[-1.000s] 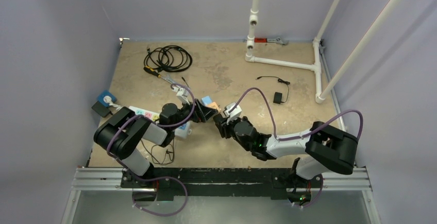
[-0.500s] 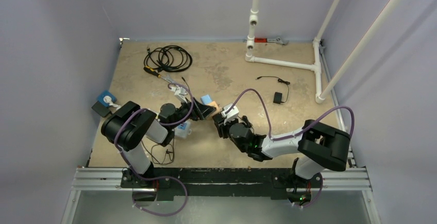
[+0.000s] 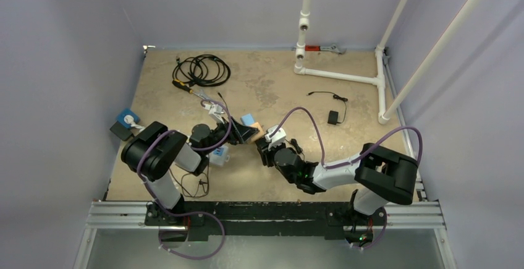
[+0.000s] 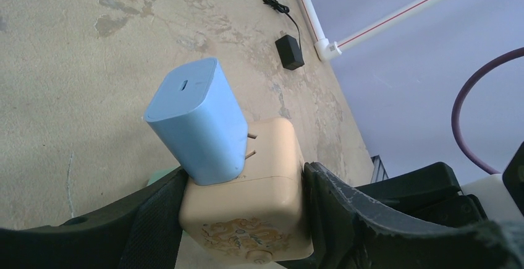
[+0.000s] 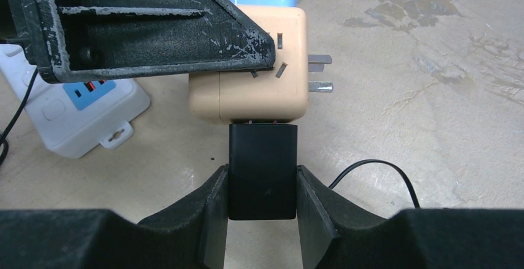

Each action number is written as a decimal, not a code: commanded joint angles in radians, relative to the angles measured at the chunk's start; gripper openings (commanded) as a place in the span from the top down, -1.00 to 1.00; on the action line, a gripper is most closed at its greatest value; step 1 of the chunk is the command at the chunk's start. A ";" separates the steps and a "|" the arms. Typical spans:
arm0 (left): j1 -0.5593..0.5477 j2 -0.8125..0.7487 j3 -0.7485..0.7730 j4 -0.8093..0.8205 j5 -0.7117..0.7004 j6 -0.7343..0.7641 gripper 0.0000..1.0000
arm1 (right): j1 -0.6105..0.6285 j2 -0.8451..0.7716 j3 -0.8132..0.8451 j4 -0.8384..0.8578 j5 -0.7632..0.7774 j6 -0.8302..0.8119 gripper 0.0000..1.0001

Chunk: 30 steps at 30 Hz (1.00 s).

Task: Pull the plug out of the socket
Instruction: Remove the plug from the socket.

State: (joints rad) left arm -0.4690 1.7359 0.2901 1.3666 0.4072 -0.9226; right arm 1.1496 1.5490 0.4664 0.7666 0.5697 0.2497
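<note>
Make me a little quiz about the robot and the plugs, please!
1. True or false: the blue charger is pushed all the way into the cube.
2. Pick one: what does the right gripper hold? A the black plug. B a screwdriver. C the blue charger.
3. Fill in: the left gripper has a finger on each side of the ____.

Key: 1 true, its prongs don't show. 2 A. 3 cube.
</note>
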 commanded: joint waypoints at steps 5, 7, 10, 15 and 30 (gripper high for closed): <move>-0.005 -0.074 0.014 -0.084 -0.020 0.075 1.00 | -0.018 -0.005 -0.007 0.103 -0.111 0.004 1.00; -0.006 -0.074 0.014 -0.086 -0.021 0.079 1.00 | -0.034 -0.011 -0.016 0.115 -0.149 0.010 1.00; -0.009 -0.076 0.017 -0.104 -0.025 0.090 1.00 | -0.081 -0.018 -0.031 0.133 -0.241 0.030 1.00; -0.017 -0.081 0.024 -0.125 -0.035 0.103 1.00 | -0.122 -0.015 -0.046 0.151 -0.301 0.045 1.00; -0.026 -0.105 -0.007 -0.158 -0.132 0.106 1.00 | -0.066 0.053 0.098 -0.070 -0.064 0.156 1.00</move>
State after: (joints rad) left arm -0.4824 1.6577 0.3035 1.2411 0.2981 -0.8394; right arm 1.0641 1.5909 0.5014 0.7700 0.4248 0.3145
